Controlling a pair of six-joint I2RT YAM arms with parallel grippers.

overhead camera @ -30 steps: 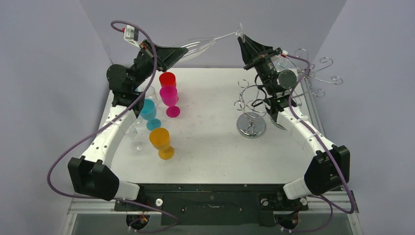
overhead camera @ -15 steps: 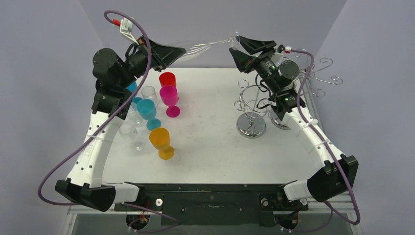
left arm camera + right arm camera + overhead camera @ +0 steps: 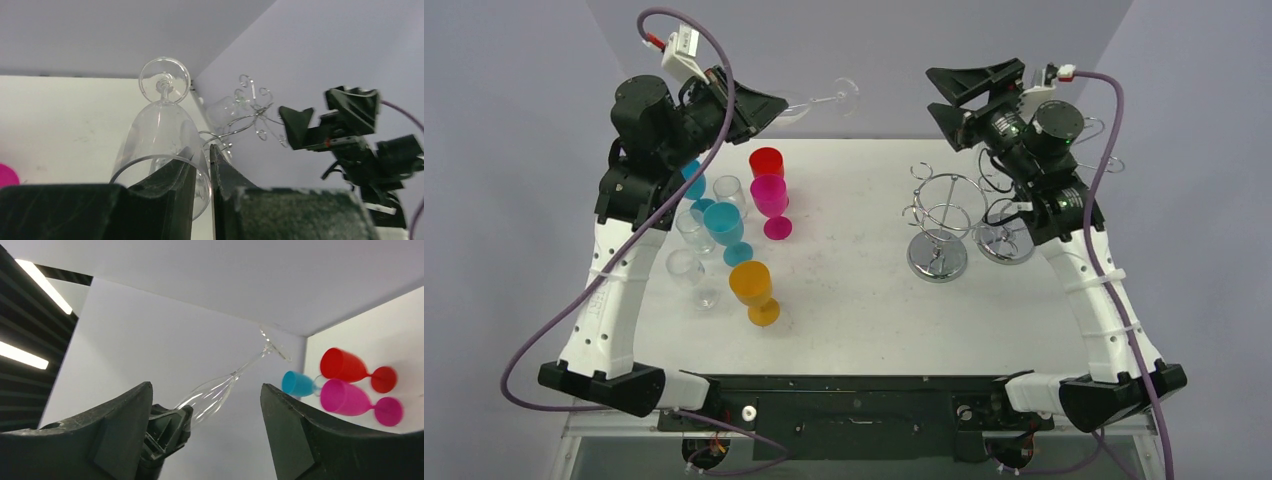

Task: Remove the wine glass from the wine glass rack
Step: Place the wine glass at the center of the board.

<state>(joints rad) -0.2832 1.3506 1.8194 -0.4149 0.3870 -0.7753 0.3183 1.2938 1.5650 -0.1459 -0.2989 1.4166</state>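
A clear wine glass (image 3: 809, 103) hangs in the air above the far left of the table, lying nearly flat with its foot pointing right. My left gripper (image 3: 780, 103) is shut on its rim. In the left wrist view one finger is inside the wine glass (image 3: 160, 125) and the other outside, at the left gripper (image 3: 202, 152). My right gripper (image 3: 930, 90) is open and empty, well to the right of the foot. From the right wrist, the right gripper (image 3: 205, 386) frames the wine glass (image 3: 220, 390) at a distance. The wire wine glass rack (image 3: 937, 210) stands on its chrome base at centre right.
Red (image 3: 766, 162), magenta (image 3: 770, 195), blue (image 3: 724, 222) and orange (image 3: 751, 285) plastic goblets stand on the left of the table among clear glasses (image 3: 686, 268). A second wire stand (image 3: 1004, 243) sits behind the right arm, its curls near the right wall.
The right gripper has opened, let go of the glass's foot and drawn back to the right. The left gripper has carried the glass leftward.
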